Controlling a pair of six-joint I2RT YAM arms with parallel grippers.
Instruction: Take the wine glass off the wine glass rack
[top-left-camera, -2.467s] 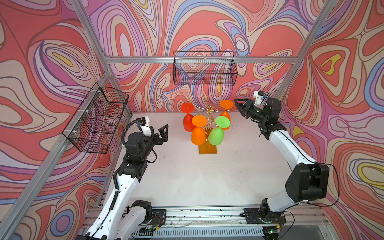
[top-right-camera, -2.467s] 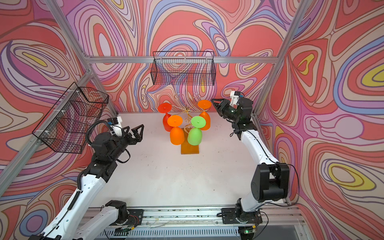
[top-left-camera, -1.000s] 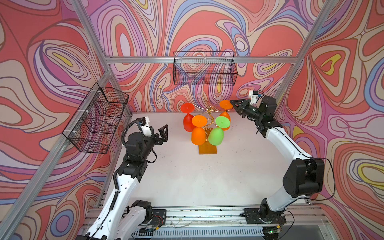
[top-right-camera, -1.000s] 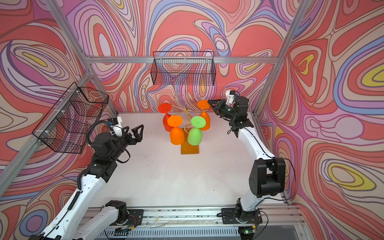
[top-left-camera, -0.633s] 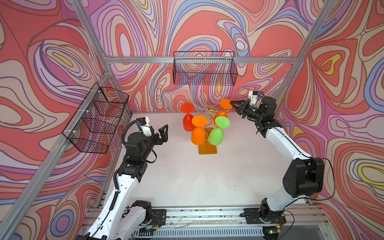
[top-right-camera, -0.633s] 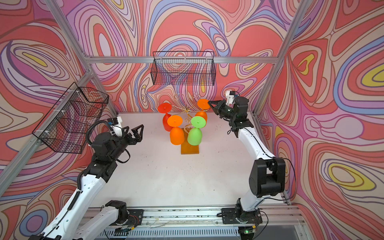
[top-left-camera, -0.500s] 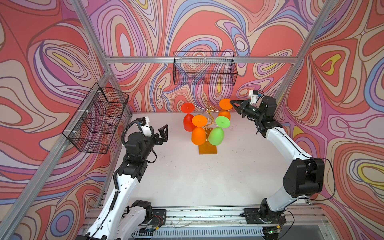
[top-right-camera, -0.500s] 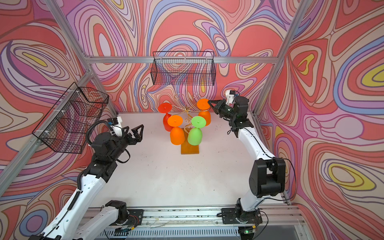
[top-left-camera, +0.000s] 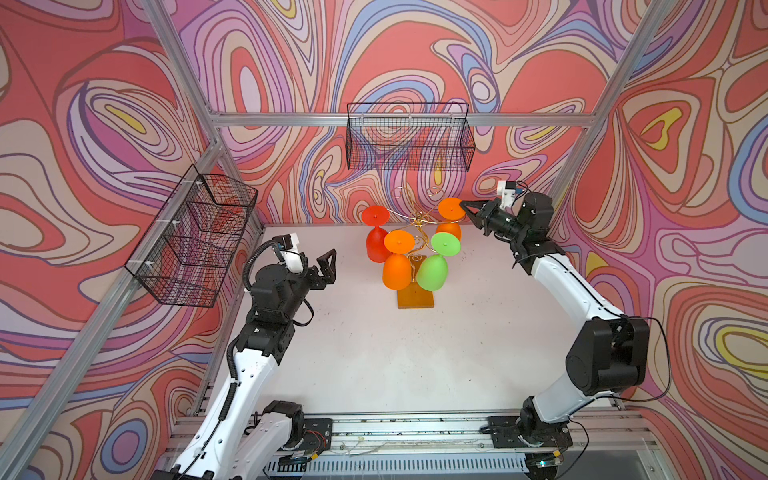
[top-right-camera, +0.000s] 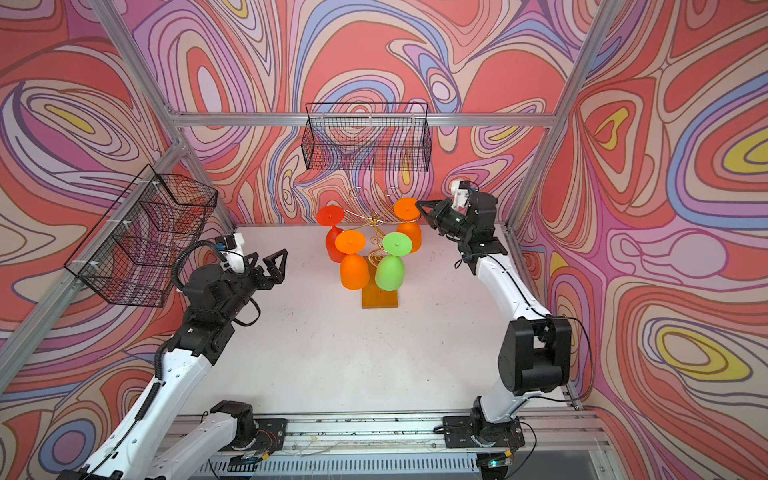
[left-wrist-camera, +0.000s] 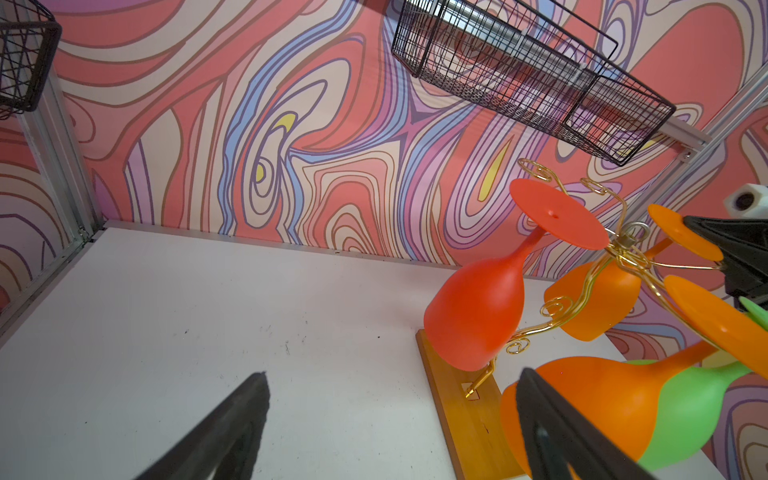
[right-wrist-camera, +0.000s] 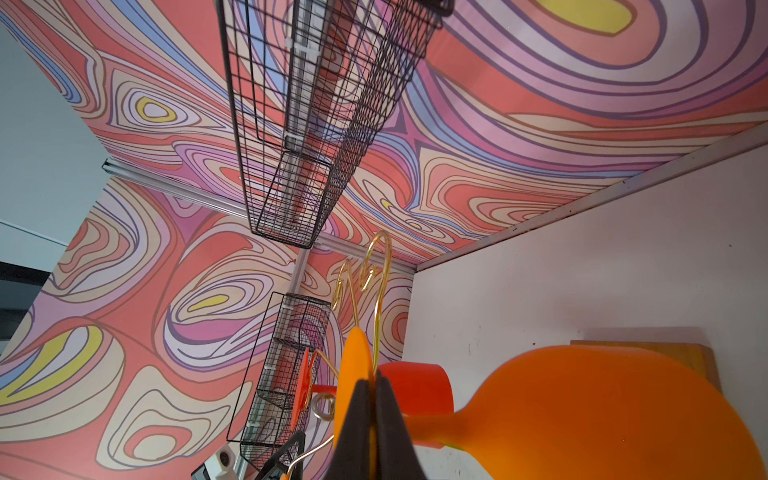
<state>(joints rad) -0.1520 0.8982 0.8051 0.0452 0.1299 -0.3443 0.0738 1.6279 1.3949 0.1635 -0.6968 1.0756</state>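
At 2 o'clock on the rack (top-left-camera: 415, 297), right gripper (top-left-camera: 465, 206) is pinching the orange glass (top-left-camera: 450, 208) by its foot; outward slide probably coming next; left gripper (top-right-camera: 269, 257) hanging spread.

Orange wine glass (top-left-camera: 450, 207), gold rack (top-left-camera: 417, 217)
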